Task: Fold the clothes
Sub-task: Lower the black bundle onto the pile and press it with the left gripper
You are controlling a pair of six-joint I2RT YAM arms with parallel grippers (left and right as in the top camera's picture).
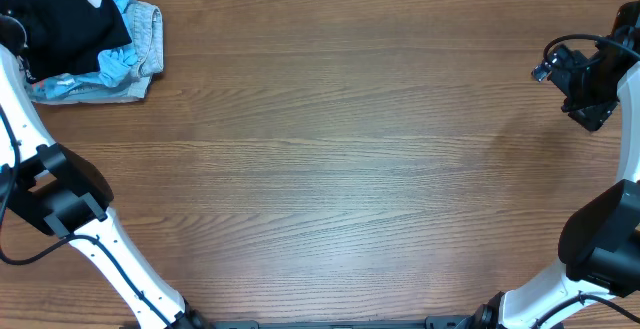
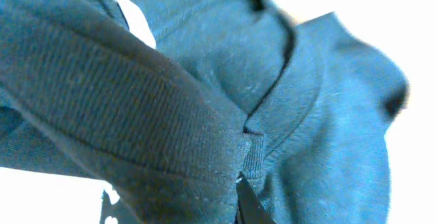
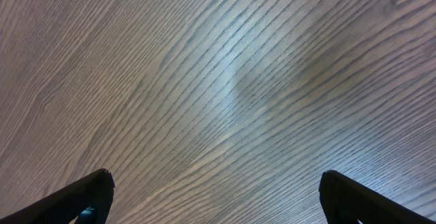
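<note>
Upper left of your overhead view: the clothes (image 1: 60, 14) run off the frame's edge and bury part of the pale blue garments (image 1: 120, 64). In your left wrist view, blurred fabric hides all but a sliver of the left gripper (image 2: 248, 203), bottom centre; in your right wrist view, the bottom edge crops the right gripper (image 3: 216, 183).

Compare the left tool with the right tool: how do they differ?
The left tool is shut on the black garment; the right tool stands wide open, holding nothing. The left tool is in the far-left corner; the right tool hangs over bare table by the right edge. Both sit near table edges.
</note>
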